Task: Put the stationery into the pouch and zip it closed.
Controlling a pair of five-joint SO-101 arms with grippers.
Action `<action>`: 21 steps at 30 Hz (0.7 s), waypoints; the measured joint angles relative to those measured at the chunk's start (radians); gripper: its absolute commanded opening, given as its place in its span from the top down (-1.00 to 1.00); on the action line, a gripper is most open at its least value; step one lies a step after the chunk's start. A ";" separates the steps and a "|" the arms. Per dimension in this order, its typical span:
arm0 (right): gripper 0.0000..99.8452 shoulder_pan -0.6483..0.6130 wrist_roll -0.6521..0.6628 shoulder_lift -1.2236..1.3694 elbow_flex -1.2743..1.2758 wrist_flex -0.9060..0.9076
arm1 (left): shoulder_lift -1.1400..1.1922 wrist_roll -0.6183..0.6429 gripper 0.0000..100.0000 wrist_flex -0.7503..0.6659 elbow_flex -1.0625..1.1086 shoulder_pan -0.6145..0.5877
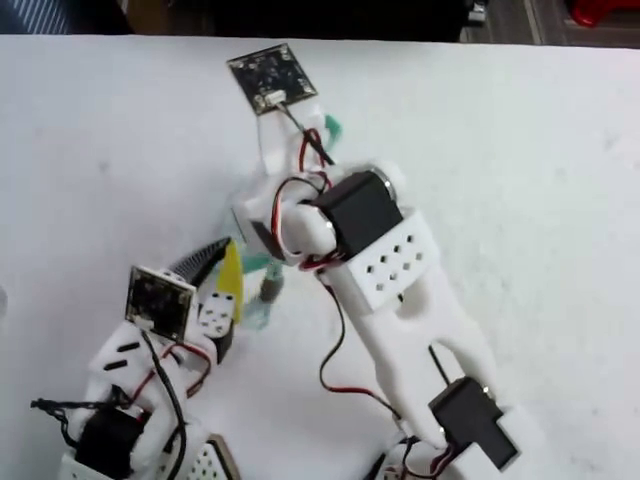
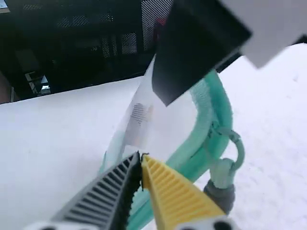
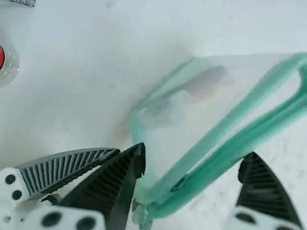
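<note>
Where the left arm rises from the near edge of the counter (image 1: 520, 140), its left end effector (image 2: 140, 160) has the black and yellow fingers pressed together, tips meeting on the clear wall of the pouch (image 2: 211, 120) and clamped on it; that wall stands up from the counter just past the tips; the pouch's teal zipper edge curves away beside the yellow finger, and a teal zip pull (image 2: 221, 175) hangs from it with a grey bead (image 2: 219, 194) at its end, resting close to the counter; in the high view the same end effector (image 1: 230, 245) sits toward the middle of the counter, with bits of teal trim showing beside it; just beyond, the right arm crosses over the pouch from the near right corner; the right end effector (image 3: 194, 152) has its two black fingers spread apart, one on each side of the teal zipper edge, not touching it as far as can be seen; through the clear side of the pouch (image 3: 206, 96) a pale shape (image 3: 208, 79) shows, too blurred to name; farther off on the counter stands a clear round thing with a red top (image 3: 5, 62).
</note>
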 measured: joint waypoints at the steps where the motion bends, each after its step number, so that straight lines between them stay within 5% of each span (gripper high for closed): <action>1: 0.40 -0.006 0.006 -0.005 -0.011 0.000 | 0.003 0.000 0.95 0.000 0.000 0.000; 14: 0.40 -0.012 0.015 -0.048 -0.048 0.000 | 0.000 -0.003 0.83 0.000 0.000 -0.002; 21: 0.41 0.305 0.086 -0.141 0.055 0.002 | 0.000 -0.104 0.66 0.021 0.032 -0.002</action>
